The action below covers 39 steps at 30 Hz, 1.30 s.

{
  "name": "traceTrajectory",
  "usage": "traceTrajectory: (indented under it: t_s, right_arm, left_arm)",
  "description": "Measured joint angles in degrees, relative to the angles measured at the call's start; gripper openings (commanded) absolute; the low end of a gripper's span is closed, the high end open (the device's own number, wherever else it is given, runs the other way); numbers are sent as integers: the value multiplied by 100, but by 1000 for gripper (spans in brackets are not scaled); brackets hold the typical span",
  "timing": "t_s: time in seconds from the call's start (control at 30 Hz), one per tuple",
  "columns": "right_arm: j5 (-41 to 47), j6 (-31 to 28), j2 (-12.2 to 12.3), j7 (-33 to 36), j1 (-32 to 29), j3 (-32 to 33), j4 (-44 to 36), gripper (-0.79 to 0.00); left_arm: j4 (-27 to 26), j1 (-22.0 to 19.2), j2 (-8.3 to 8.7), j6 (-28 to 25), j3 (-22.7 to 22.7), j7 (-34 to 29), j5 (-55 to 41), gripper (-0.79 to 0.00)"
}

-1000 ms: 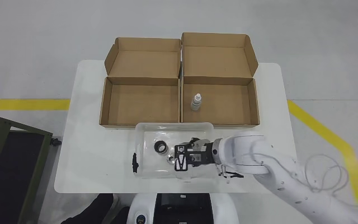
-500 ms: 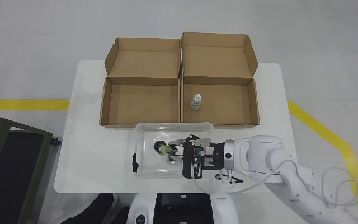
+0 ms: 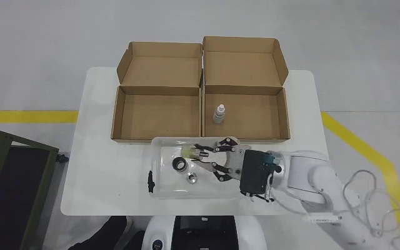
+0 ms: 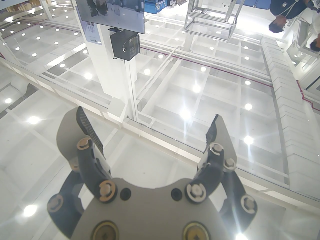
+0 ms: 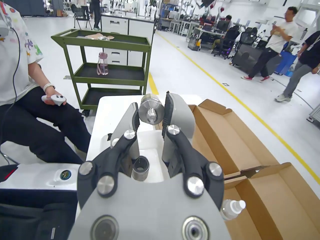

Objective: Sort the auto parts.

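R gripper: jaws clamped on a metal cylinder, one pad on each side of it, shaft end toward the wrist cam. In top view the R gripper holds the cylinder over the far part of the clear bin, apart from the parts lying in it.

Bin sits at the table's near edge, approx. ctr. Contents: dark ring on the floor, and a small metal part just beside it on the near side. A black piece is at the bin's L wall; type not discernible.

L gripper: fingers wide apart, nothing between them, pointing up at the ceiling.

Beyond the bin: two open cardboard boxes side by side, touching, flaps up at the far side. L box has no parts in it. R box holds one white bottle, upright, near its L wall.
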Motion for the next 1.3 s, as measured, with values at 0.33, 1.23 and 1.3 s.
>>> traceTrajectory:
  t_s: [0.33,1.23,1.3]
  right_arm:
    - [158,141,-28,-509,-122,413,-135,-785]
    - [71,291,-116,113,-148,701,422,-785]
    - [51,321,-127,263,-108,646,526,-785]
  left_arm:
    - [0,0,0,0,0,0,0,0]
    - [0,0,0,0,0,0,0,0]
    - [0,0,0,0,0,0,0,0]
